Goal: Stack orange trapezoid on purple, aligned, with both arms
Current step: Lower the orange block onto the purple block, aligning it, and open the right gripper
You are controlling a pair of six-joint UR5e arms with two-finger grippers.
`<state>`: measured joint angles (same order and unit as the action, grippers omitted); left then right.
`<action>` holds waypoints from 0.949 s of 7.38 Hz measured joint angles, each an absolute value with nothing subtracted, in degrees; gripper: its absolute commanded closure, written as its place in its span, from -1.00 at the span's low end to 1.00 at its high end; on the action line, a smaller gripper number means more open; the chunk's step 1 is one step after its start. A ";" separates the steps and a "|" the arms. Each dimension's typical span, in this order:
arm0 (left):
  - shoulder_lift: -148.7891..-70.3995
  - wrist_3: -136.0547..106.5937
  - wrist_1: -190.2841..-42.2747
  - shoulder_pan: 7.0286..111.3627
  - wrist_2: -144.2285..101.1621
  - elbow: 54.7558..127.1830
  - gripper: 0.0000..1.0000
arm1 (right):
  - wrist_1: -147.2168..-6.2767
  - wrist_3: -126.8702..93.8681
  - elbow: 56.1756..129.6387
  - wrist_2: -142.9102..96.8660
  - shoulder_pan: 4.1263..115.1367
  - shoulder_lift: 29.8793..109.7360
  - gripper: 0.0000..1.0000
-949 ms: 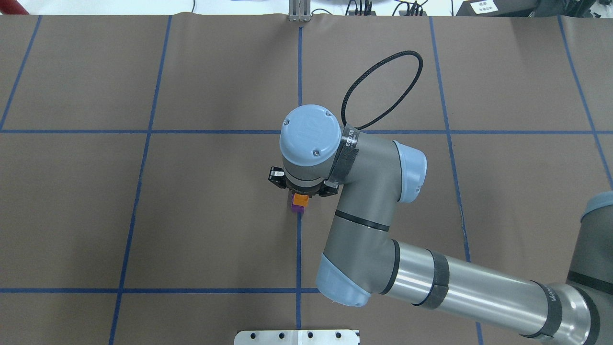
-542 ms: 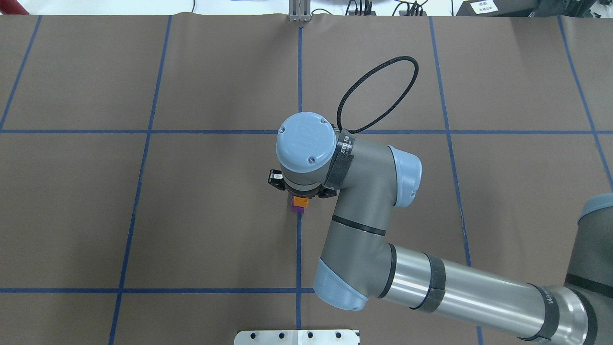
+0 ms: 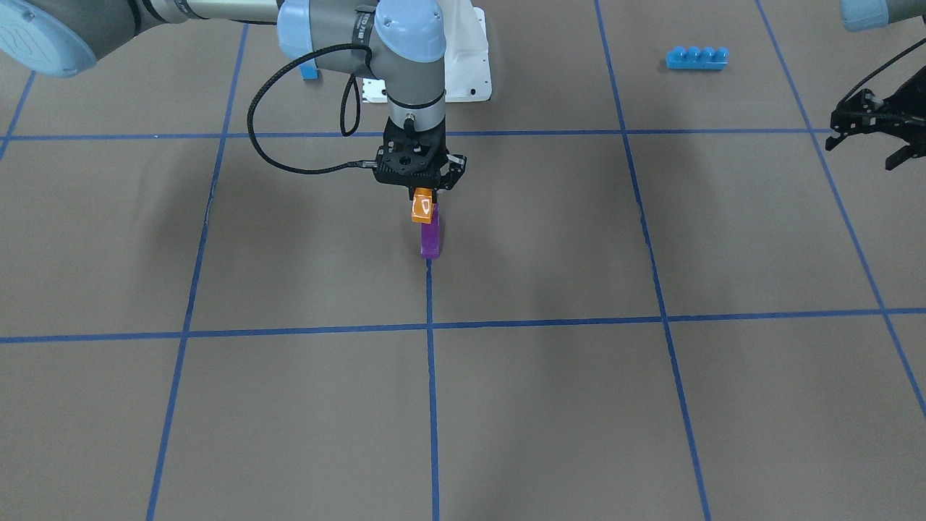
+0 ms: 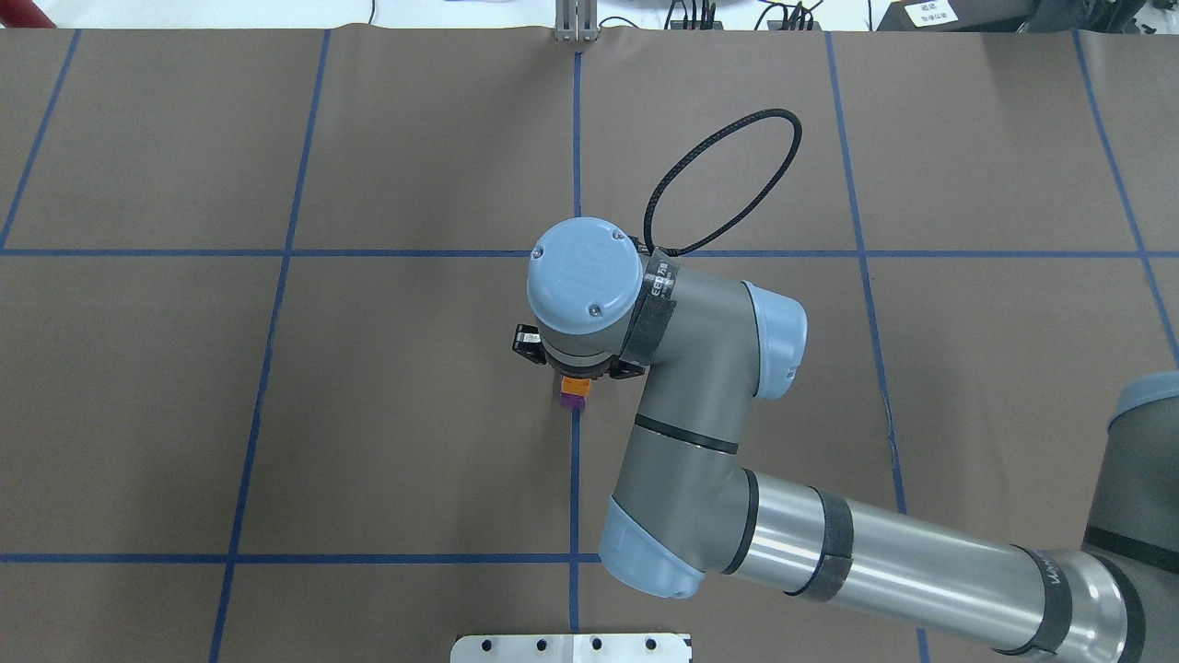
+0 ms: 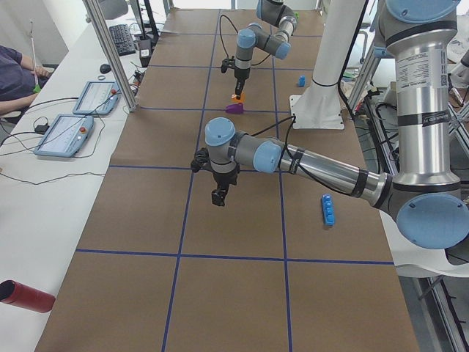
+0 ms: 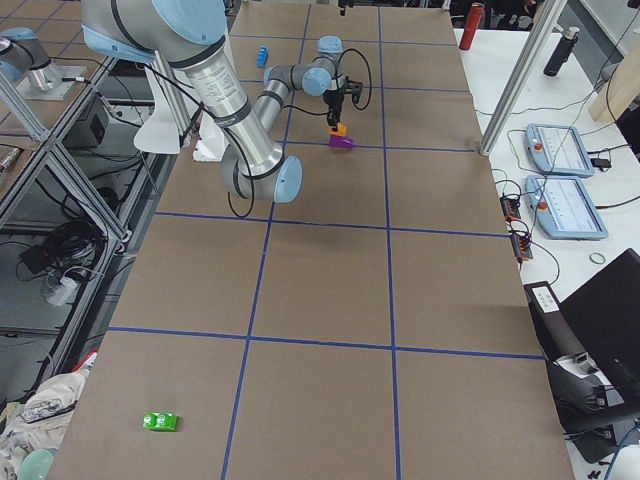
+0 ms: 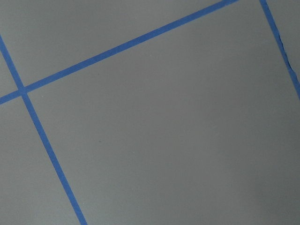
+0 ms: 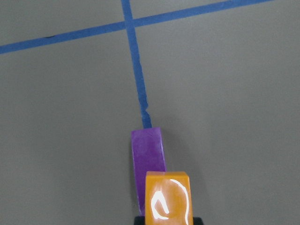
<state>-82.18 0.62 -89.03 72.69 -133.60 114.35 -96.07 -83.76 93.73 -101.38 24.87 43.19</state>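
Note:
My right gripper (image 3: 422, 194) is shut on the orange trapezoid (image 3: 422, 208) and holds it upright, directly over the purple brick (image 3: 430, 239). The purple brick lies on the brown mat at the end of a blue tape line. The right wrist view shows the orange trapezoid (image 8: 168, 199) overlapping the near end of the purple brick (image 8: 148, 149); I cannot tell whether they touch. From overhead the orange trapezoid (image 4: 576, 384) and purple brick (image 4: 572, 401) peek out under the right wrist. My left gripper (image 3: 865, 148) hovers open and empty far off to the side.
A long blue four-stud brick (image 3: 696, 58) lies near the left arm's side. A small blue brick (image 3: 309, 70) sits beside the white base pedestal (image 3: 466, 69). A green piece (image 6: 159, 421) lies at the table's far right end. A red cylinder (image 5: 26, 296) lies off the mat.
The right wrist has barely moved, keeping the orange trapezoid over the purple brick. The purple brick has not moved.

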 measured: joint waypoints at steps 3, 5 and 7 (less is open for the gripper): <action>-82.18 0.61 -89.03 72.69 -133.63 114.29 -1.00 | -95.76 -83.76 92.97 -100.53 24.81 42.46 1.00; -82.18 0.62 -89.03 72.69 -133.67 114.26 -1.00 | -95.87 -83.76 92.77 -100.32 24.67 42.45 1.00; -82.18 0.61 -89.03 72.69 -133.70 114.15 -1.00 | -95.96 -83.76 92.39 -100.29 24.52 42.45 1.00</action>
<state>-82.18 0.61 -89.03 72.69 -133.70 114.15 -95.96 -83.76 92.39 -100.29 24.52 42.45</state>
